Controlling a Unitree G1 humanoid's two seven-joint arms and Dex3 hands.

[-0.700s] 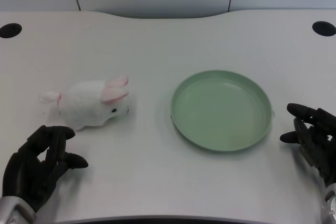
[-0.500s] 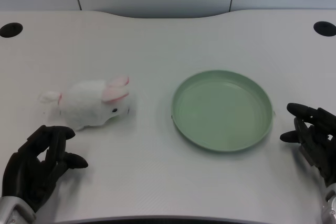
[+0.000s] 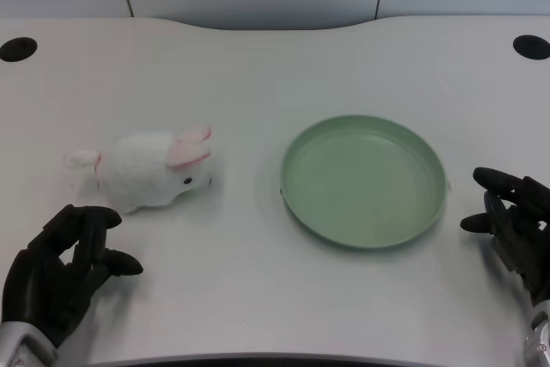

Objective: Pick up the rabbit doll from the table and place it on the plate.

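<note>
So my black left hand (image 3: 60, 274) is held low over the white surface (image 3: 258, 66) with its fingers (image 3: 90, 219) apart and holding nothing, just short of the fluffy white rabbit doll with pink ears (image 3: 150, 170), which lies left of the round pale green plate (image 3: 363, 180).

White table (image 3: 258, 66) with rabbit doll (image 3: 150, 169) and green plate (image 3: 363, 180).

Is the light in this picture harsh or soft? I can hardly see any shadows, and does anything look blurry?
Head view: the light is soft and even; the rabbit doll and the green plate cast only faint shadows on the white table. No strong glare shows on the plate. The left hand is dark, so little detail shows in it. Nothing looks noticeably blurred.
</note>
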